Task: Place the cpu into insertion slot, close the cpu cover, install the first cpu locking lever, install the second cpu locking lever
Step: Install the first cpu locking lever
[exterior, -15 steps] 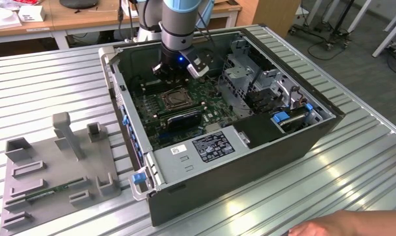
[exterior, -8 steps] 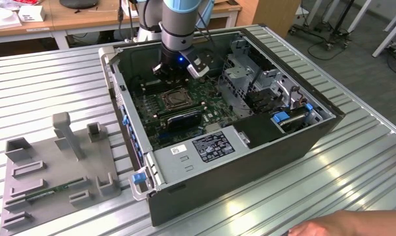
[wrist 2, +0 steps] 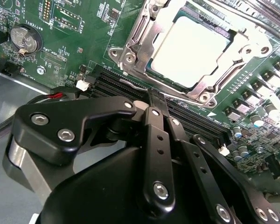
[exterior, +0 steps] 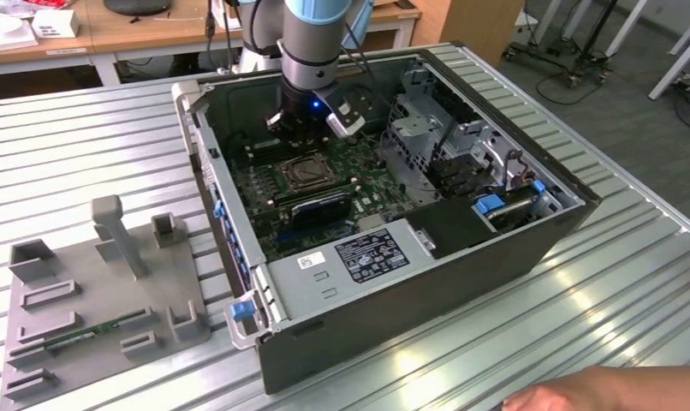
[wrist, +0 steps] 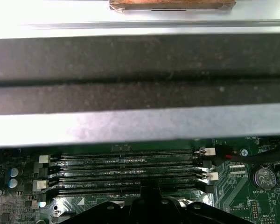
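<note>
The cpu [wrist 2: 196, 49], pale with a metal top, lies in the insertion slot [exterior: 303, 174] on the green board. The silvery cpu cover [wrist 2: 144, 32] lies flat around it, framing the chip. My gripper [wrist 2: 156, 97] is shut, its two black fingers pressed together with nothing seen between them. The tip sits at the socket's edge, next to a thin metal lever [wrist 2: 132, 84] and the black memory slots [wrist: 126, 168]. In the exterior view my gripper [exterior: 307, 130] hangs inside the open computer case, just behind the socket.
The case walls [exterior: 528, 248] and a metal drive cage [exterior: 431, 128] close in around the board. A coin battery [wrist 2: 24, 38] sits off to one side. A grey fixture tray [exterior: 105, 291] lies at the exterior view's left. A person's hand [exterior: 602, 390] rests at the lower right.
</note>
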Robot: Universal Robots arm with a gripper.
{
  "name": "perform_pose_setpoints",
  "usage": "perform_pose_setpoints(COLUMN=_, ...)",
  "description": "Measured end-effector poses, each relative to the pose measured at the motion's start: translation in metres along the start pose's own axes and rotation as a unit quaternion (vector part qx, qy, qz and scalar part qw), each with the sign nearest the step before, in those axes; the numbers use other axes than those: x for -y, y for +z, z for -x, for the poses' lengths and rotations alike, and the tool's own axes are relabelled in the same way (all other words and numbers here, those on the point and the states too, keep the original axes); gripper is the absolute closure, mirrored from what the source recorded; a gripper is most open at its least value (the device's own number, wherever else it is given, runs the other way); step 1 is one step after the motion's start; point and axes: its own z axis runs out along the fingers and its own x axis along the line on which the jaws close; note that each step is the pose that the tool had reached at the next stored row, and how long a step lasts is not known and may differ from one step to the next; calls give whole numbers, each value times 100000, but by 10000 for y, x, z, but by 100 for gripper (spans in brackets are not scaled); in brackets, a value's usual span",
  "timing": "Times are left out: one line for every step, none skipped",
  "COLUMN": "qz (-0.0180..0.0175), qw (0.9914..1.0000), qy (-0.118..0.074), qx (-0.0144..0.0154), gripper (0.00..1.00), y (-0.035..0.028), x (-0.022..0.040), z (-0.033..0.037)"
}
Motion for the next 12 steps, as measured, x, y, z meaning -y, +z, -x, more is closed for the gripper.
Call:
perform_pose_setpoints(qz=4, qw=100000, qy=1, qx=5, gripper=89, y=2, x=0, z=0)
perform_pose_setpoints(qz=10, qw=100000, qy=-1, qx=10, gripper=89, y=5, x=1, z=0)
perform_pose_setpoints(qz=3, qw=100000, qy=-1, qx=8, gripper=89, y=6, x=1, z=0)
perform_pose_setpoints(qz=-1, qw=100000, qy=-1, qx=6, gripper=89, y=6, x=1, z=0)
perform_pose_setpoints(qz=0, qw=100000, qy=-3, qx=6, gripper=89, y=7, x=1, z=0)
perform_pose_setpoints(qz=12, qw=100000, qy=-4, qx=11, gripper=89, y=8, x=1, z=0)
perform_pose_setpoints(qz=3, qw=100000, qy=-5, qx=16, gripper=89, y=9, x=2, z=0)
perform_pose_setpoints(qz=-10, qw=100000, qy=-9, qx=26, gripper=89, y=10, x=2, z=0)
perform_pose_setpoints(qz=-50, qw=100000, qy=-11, qx=48, gripper=89, y=12, x=2, z=0)
perform_pose_setpoints(qz=-109, qw=100000, qy=-18, qx=74, gripper=89, y=13, x=2, z=0)
perform_pose_setpoints(qz=-176, qw=100000, qy=-27, qx=103, gripper=89, y=14, x=2, z=0)
perform_pose_setpoints(qz=-248, qw=100000, qy=-35, qx=133, gripper=89, y=15, x=3, z=0)
